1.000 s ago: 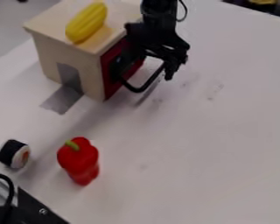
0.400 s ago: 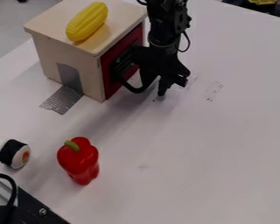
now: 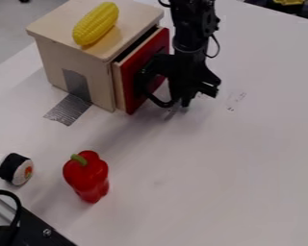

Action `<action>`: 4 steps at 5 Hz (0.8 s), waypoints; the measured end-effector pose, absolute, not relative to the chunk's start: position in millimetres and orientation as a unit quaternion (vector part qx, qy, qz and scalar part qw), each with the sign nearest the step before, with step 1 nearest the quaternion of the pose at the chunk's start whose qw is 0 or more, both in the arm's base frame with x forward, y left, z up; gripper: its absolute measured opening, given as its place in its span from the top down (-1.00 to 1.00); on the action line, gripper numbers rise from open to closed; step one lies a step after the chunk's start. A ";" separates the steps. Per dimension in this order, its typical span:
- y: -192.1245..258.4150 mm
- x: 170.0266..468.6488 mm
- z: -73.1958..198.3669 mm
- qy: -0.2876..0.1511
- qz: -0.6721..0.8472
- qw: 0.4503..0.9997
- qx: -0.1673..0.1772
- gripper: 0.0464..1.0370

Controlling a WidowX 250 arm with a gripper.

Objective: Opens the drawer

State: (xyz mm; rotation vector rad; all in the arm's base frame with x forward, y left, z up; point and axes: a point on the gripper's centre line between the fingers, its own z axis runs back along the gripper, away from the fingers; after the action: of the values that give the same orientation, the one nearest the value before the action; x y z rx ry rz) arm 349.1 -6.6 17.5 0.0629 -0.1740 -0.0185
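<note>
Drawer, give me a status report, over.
Gripper at black handle. Red-fronted drawer partly out of wooden box. Red pepper stands apart, likely not in the way.

Robotics lab
Black jointed robot arm (image 3: 190, 41), one o'clock; silvery tape strip (image 3: 68, 110) on white tabletop (image 3: 214, 182), nine o'clock.

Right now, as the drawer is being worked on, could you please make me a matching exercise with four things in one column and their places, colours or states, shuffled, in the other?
Things:
1. drawer
2. corn
3. sushi
4. pepper

Descriptions:
A. black and white, with an orange spot
B. on top of the wooden box
C. red with a green stem
D. partly open

Pairs: 1-D, 2-B, 3-A, 4-C
</note>
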 end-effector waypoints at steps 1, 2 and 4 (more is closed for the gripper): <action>-44.9 349.2 20.7 -0.089 -0.042 0.995 0.017 0.84; -65.6 347.8 22.8 -0.090 -0.052 0.995 0.011 0.77; -70.2 353.4 32.0 -0.100 -0.053 0.993 0.033 -0.31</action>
State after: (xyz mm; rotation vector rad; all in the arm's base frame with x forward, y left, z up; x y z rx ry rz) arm 353.4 -70.2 32.0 0.0662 -0.2001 -0.1054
